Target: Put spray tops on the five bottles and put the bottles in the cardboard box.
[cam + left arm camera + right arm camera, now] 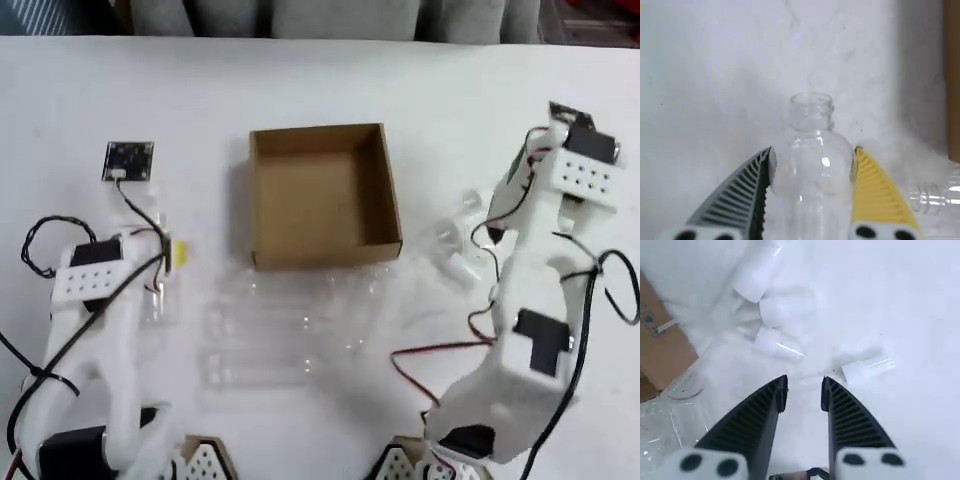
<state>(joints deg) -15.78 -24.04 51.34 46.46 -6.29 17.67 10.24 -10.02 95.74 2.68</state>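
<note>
Nearest the arm bases: four loose clear bottles (pixel 265 330) lie on their sides on the table (pixel 330 80), just in front of the cardboard box (pixel 325 255). No tops on any that I can make out.

Left gripper (pixel 813 151) is closed on the fifth bottle (pixel 811 112), grey finger and yellow finger pressed against its shoulders, neck open and pointing away from the wrist. Can't tell if it's lifted or resting on the table.

Right gripper (pixel 804 380) hangs over bare table with its jaws partly apart and nothing between them. One small clear piece (pixel 867 369) sits just beside a fingertip. The spray tops (pixel 775 310) are bunched beyond, touching each other, beside the box.

The box is open with nothing in it.

Risks:
- The left grip sits on the bottle's taper. Slick plastic, so pushing a top on could squeeze it out of the fingers.
- The tops are clumped, so closing on one likely nudges or drags its neighbours.
- The lying bottles can roll if clipped.
</note>
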